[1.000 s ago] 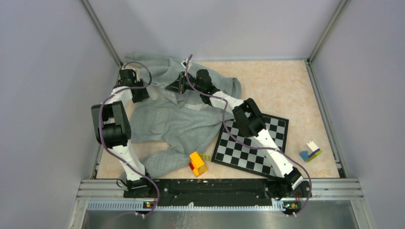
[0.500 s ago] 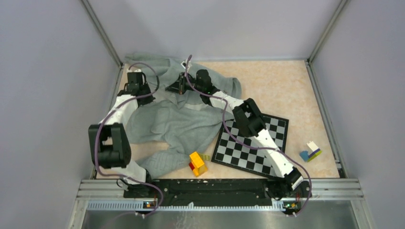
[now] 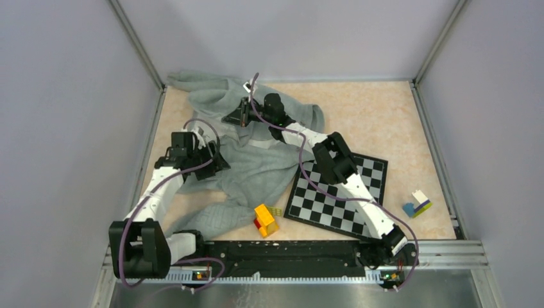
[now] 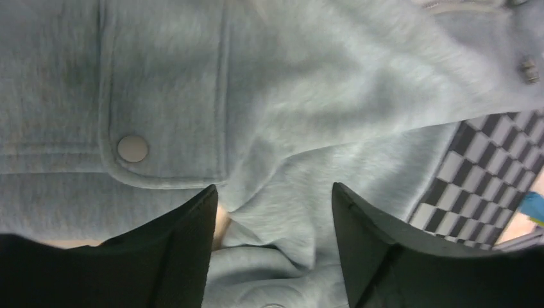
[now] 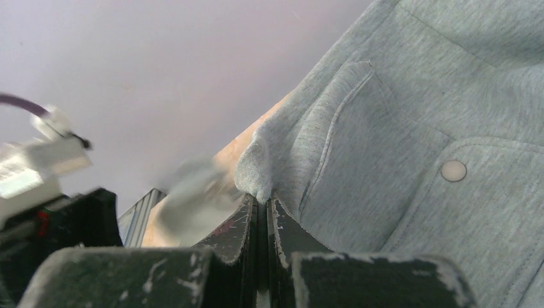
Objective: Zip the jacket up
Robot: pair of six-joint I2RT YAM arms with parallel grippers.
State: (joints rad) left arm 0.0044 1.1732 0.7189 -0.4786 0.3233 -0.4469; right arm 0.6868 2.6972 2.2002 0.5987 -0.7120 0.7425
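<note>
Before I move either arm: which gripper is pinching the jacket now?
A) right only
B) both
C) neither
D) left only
A: in the wrist views the right gripper is shut on a fold of the jacket, while the left gripper stands open over it.

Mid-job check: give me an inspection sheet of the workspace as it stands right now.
Surface: beige mottled table.
Job's things: grey jacket, rumpled, on the left and far part.
Clutter: chessboard; yellow-red block; blue-white block stack.
Grippers: left gripper open over the jacket; right gripper fingers shut on a jacket fold.
Cables: purple cables run along both arms.
Surroundings: grey walls; metal rail at the near edge.
</note>
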